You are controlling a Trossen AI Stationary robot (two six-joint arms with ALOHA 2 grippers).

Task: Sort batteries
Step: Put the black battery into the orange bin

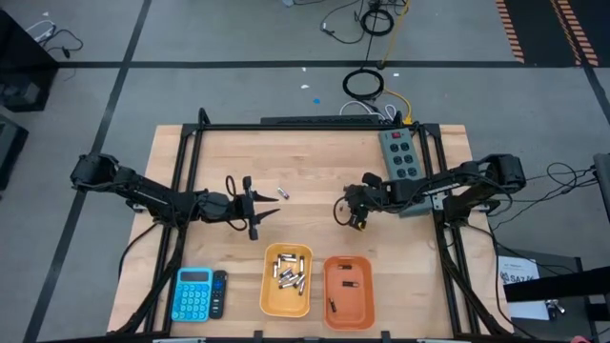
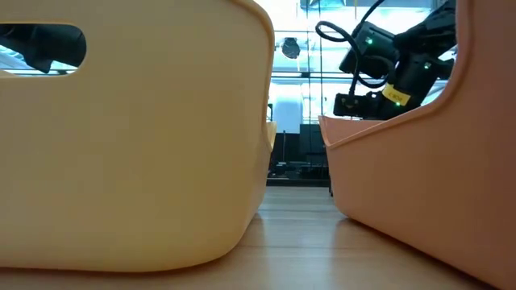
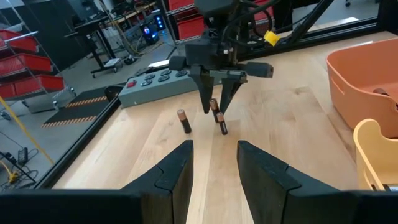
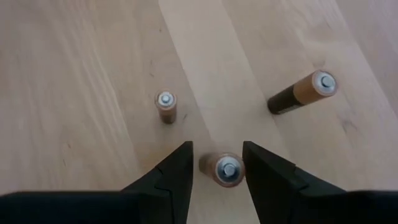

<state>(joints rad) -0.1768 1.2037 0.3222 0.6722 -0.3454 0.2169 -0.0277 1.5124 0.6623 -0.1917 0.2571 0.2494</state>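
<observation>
Batteries standing on the table: three copper-topped ones under the right gripper. One battery sits upright between its fingers, jaws parted around it; whether the pads touch it, cannot tell. A second battery stands just beside, a third stands farther off. More batteries lie in the yellow bin, a few dark ones in the orange bin, and one silvery one loose near the left gripper. Left gripper hovers over bare wood, jaws apart, holding nothing. Calculator at the front left, power strip at the back right.
</observation>
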